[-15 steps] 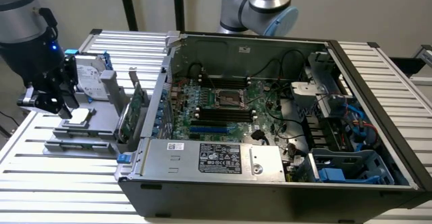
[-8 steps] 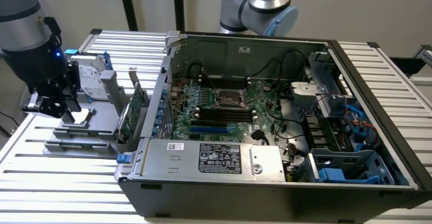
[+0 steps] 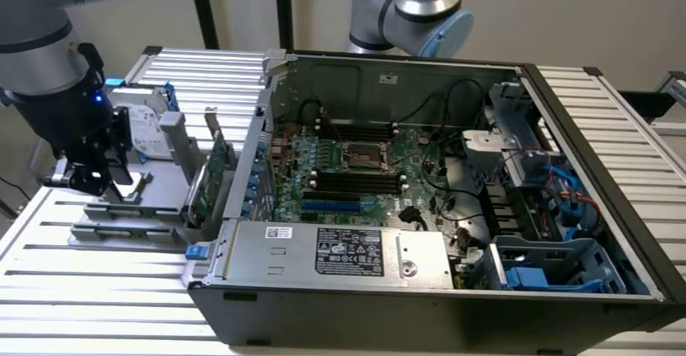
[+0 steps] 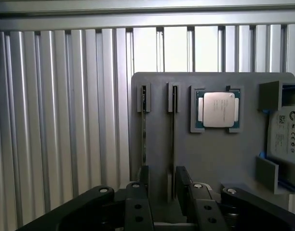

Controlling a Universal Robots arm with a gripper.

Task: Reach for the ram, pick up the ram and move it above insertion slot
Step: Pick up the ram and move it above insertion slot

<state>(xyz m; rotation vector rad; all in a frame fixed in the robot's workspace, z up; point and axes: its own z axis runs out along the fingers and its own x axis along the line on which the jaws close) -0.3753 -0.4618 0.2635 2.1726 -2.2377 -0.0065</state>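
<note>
One arm (image 3: pixel 48 75) hangs over a grey holder (image 4: pixel 210 159) at the exterior view's left, and a second arm (image 3: pixel 413 6) stands behind the open case (image 3: pixel 429 292). The one gripper (image 4: pixel 163 187) is low over the holder with its two fingers (image 4: pixel 183 185) spread apart and grasping nothing. Two thin sticks stand on edge in two narrow slots of the holder. The ram (image 4: pixel 174 139) is the one that runs between the fingers, nearer one finger than the other and touching neither as far as can be seen. The other stick (image 4: pixel 143 130) lines up with the far finger. Beside them the holder carries one processor (image 4: pixel 218 109) in a square frame and one drive (image 4: pixel 285 137) at its edge. In the exterior view one green card (image 3: pixel 220 167) stands upright between the holder and the case. Inside the case lie one motherboard (image 3: pixel 354 163) with a bank of dark slots (image 3: pixel 354 181), cables and a labelled metal box (image 3: pixel 343 251). Everything rests on a table (image 3: pixel 96 292) of ribbed aluminium slats, before a plain pale wall (image 3: pixel 557 10).
</note>
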